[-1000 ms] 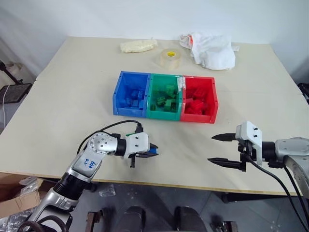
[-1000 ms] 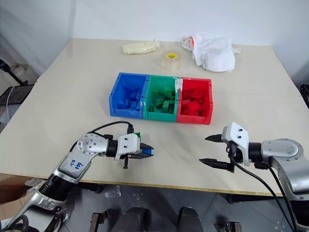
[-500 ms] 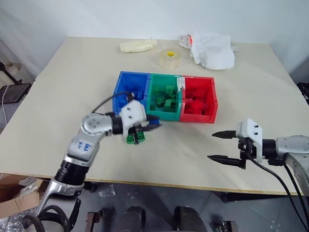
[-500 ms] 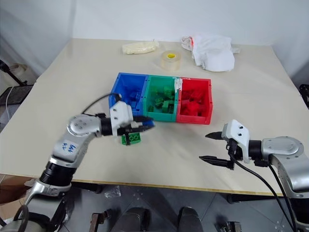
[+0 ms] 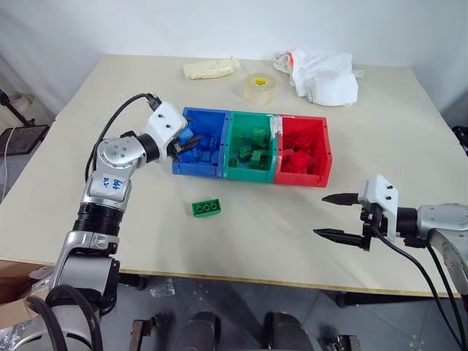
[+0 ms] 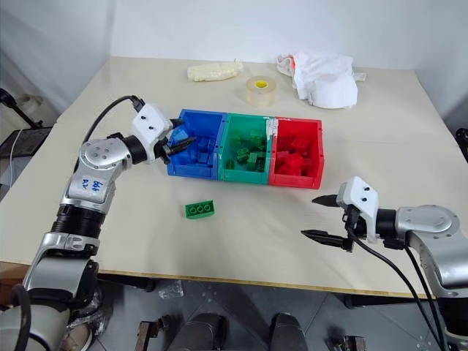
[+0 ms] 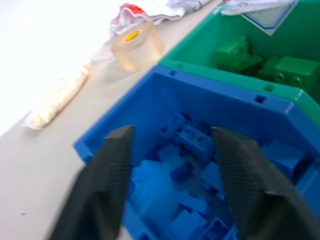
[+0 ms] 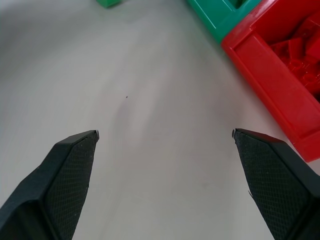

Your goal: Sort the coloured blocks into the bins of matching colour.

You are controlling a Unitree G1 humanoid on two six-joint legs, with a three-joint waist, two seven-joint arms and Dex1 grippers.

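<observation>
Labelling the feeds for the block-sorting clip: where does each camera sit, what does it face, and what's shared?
Head stereo pair: looks forward and down over the table; both arms show, left gripper at the blue bin, right gripper open over bare table, a green block loose.
Left wrist: along its open fingers into the blue bin, green bin and tape roll beyond.
Right wrist: along its spread fingers toward the red bin.
Shared: all views show the bins.

Left gripper (image 5: 184, 144) now sits open over the blue plastic bin (image 5: 197, 142); oblong green studded brick (image 5: 207, 208) now lies on the table before that bin.
</observation>
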